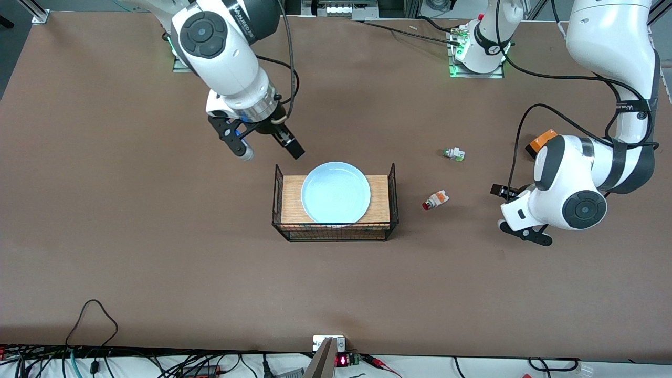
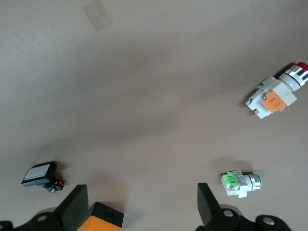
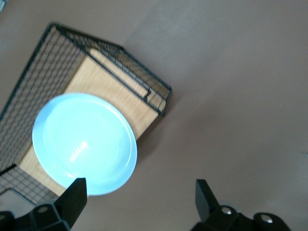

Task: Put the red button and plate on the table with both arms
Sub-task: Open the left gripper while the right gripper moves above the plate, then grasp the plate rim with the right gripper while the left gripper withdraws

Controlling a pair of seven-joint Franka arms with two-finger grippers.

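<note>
The light blue plate (image 1: 336,192) lies in the black wire basket (image 1: 278,199) at the middle of the brown table (image 1: 157,252); it also shows in the right wrist view (image 3: 84,144). The red button (image 1: 434,200) lies on its side on the table beside the basket, toward the left arm's end, and shows in the left wrist view (image 2: 276,94). My right gripper (image 1: 269,149) (image 3: 139,185) is open and empty, over bare table next to the basket. My left gripper (image 1: 517,212) (image 2: 142,190) is open and empty, over the table near the red button.
A green-capped white button (image 1: 453,154) (image 2: 240,182) lies farther from the front camera than the red one. An orange box (image 1: 542,140) (image 2: 96,224) lies beside the left arm. A small black switch with a white cap (image 2: 41,175) lies near it. Cables run along the table's near edge.
</note>
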